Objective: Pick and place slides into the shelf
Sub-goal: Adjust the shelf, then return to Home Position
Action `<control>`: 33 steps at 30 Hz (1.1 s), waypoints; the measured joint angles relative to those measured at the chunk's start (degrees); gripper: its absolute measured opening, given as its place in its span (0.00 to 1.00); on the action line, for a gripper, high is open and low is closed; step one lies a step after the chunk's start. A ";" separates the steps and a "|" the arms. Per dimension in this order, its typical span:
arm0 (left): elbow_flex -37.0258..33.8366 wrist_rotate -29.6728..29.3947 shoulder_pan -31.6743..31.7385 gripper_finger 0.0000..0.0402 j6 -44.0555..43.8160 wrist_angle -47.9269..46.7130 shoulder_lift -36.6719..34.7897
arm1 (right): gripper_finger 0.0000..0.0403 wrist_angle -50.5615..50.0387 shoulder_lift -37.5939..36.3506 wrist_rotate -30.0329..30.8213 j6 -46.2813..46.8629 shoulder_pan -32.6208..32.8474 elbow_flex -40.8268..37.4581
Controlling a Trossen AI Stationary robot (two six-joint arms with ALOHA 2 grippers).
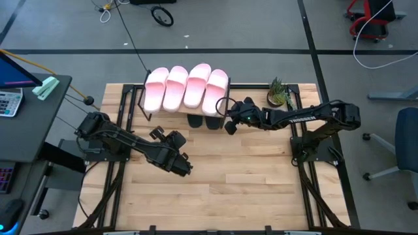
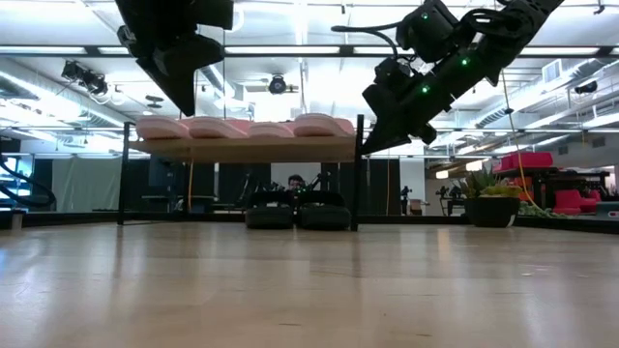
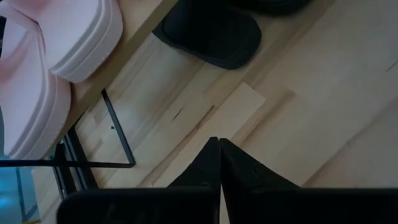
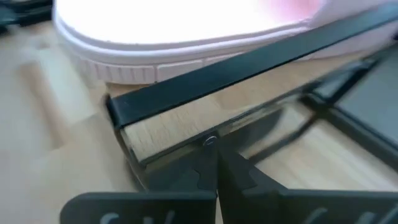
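Observation:
Four pink slides (image 1: 186, 88) lie side by side on top of the shelf (image 2: 251, 150) at the table's far side. Two black slides (image 1: 204, 121) stand on the table under it, and also show in the low view (image 2: 296, 215). My right gripper (image 1: 228, 125) is shut, its tips close to the shelf's right end, just below a pink slide (image 4: 186, 31). My left gripper (image 1: 187, 169) is shut and hangs above the middle of the table, near of the shelf. Its wrist view shows a black slide (image 3: 211, 31) and pink slides (image 3: 62, 43). My right gripper's shut fingertips (image 4: 214, 163) stand at the corner of the shelf's plank (image 4: 186, 127) and black frame bar (image 4: 249, 65), at the shelf's right end. They come from the table's right, slanting down. I cannot tell whether they touch it.
A small potted plant (image 1: 279, 94) stands at the table's far right, behind my right arm. A desk with a calculator (image 1: 8, 103) is beyond the left edge. Bare wood spreads over the table's near half (image 1: 222, 202).

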 joint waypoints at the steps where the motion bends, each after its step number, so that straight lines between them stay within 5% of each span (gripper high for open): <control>1: 0.00 0.00 0.11 0.01 -0.01 0.05 0.00 | 0.00 -0.59 -0.10 1.50 0.31 0.13 0.02; 10: 0.00 0.00 -2.15 0.04 -1.07 -0.18 0.02 | 0.01 -18.02 -9.34 8.28 3.73 7.50 0.24; 21: 0.00 4.14 -7.14 0.04 4.23 0.11 0.02 | 0.02 -29.93 -32.77 4.65 5.79 25.50 0.17; 27: -0.07 -5.15 -7.29 0.09 -3.56 -1.25 -1.04 | 0.02 -32.28 -40.43 4.35 5.57 30.53 0.11; 33: -0.07 -6.58 -6.84 0.11 -7.66 -1.58 -10.10 | 0.02 -34.77 -46.25 4.33 4.42 33.34 0.04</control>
